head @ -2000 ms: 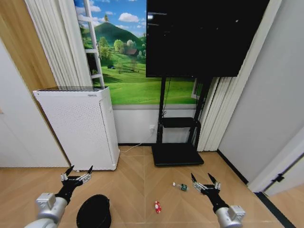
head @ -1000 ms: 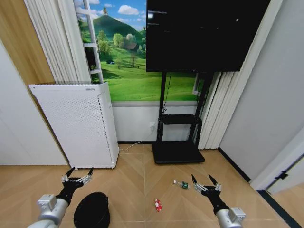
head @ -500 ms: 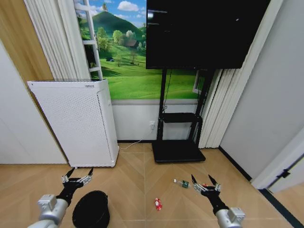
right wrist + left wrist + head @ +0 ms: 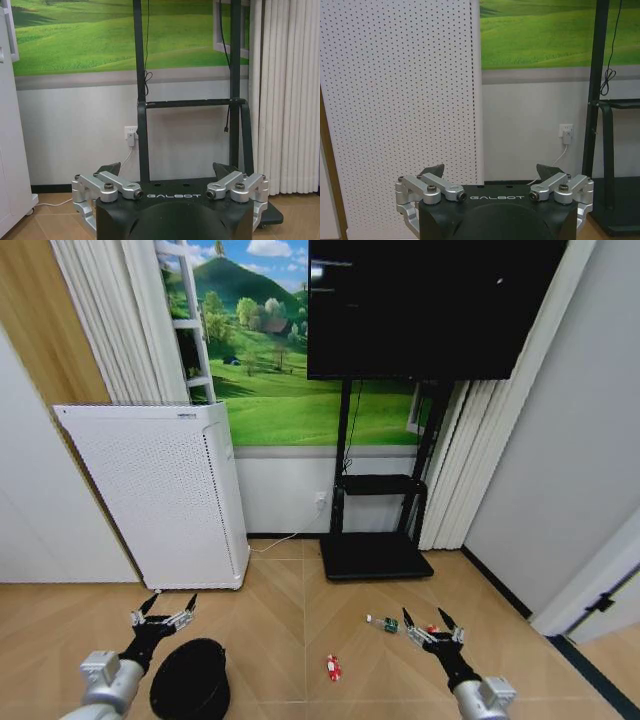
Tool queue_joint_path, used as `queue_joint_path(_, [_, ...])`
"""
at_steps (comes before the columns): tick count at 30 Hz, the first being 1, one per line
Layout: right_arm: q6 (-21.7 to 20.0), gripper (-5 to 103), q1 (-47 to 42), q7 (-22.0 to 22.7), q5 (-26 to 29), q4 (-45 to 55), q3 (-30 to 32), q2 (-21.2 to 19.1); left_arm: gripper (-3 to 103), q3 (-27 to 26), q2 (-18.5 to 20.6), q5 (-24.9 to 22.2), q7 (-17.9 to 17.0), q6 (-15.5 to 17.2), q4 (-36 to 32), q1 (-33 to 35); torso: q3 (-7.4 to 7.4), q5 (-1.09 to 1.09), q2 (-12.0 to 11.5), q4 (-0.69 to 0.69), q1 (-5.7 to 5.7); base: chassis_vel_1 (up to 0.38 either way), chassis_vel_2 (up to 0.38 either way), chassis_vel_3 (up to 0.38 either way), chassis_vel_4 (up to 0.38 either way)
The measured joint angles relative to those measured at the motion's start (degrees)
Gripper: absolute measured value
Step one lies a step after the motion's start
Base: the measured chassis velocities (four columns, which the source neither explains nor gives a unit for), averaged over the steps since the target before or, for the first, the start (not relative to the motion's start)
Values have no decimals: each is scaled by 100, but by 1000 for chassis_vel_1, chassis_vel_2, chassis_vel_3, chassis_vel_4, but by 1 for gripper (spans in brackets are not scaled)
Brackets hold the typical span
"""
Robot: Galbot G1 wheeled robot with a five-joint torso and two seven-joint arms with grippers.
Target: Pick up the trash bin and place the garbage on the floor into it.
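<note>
My left gripper (image 4: pixel 165 612) and right gripper (image 4: pixel 429 625) both have slim black-tipped fingers on silver linkage bars with dark screws; each wrist is a black housing lettered GALBOT, and my forearms end in rounded grey-silver cuffs

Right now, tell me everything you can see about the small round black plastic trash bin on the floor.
The small round black plastic trash bin stands upright on the light herringbone wood floor, low in the head view on the robot's left. It is dark all over, with a round open mouth; its inside is too dark to make out. It sits in front of the tall white perforated appliance, apart from it. The left gripper hovers open just above and behind its rim, with no visible contact. Nothing else touches the bin.
</note>
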Motion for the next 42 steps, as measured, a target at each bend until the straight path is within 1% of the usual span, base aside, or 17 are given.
queue_joint_path(3, [40,100,-15,-5,0,-8,6,11,100,5,-5,-2,11,-4,8,-3,-58,0,-93,0,-35,0,0,0,0])
queue_joint_path(13, [56,100,-18,-8,0,-12,9,23,100,6,-19,-7,50,-23,30,-2,-133,0,-216,0,-84,0,0,0,0])
queue_joint_path(15, [61,100,-17,-9,0,-13,10,26,100,7,-24,-9,62,-34,40,0,-173,0,-288,0,-114,0,0,0,0])
queue_joint_path(16, [61,100,-17,-9,0,-13,10,26,100,7,-24,-9,62,-34,40,0,-173,0,-288,0,-114,0,0,0,0])
queue_joint_path(17, [61,100,-16,-9,0,-13,10,27,100,7,-24,-6,73,-49,50,-4,-206,0,-339,0,-132,0,0,0,0])
queue_joint_path(18, [61,100,-9,-10,0,-13,10,30,100,7,-22,31,74,-70,69,-18,-237,0,-391,0,-152,0,0,0,0])
queue_joint_path(20, [61,100,5,-9,-1,-14,12,32,100,5,-22,153,73,-161,115,-26,-247,0,-415,-1,-167,0,0,0,0])
queue_joint_path(27, [61,100,7,-8,0,-18,25,41,100,-15,-39,280,116,-212,144,3,-301,0,-501,0,-201,0,0,0,0])
queue_joint_path(36, [55,100,17,-3,0,-2,28,51,100,-31,-31,284,154,-217,145,-6,-428,0,-695,0,-266,-25,-21,-28,-25])
queue_joint_path(42, [50,100,9,0,-4,0,28,63,100,-31,-50,239,153,-224,174,4,-512,0,-819,-3,-305,-44,-60,-48,-48])
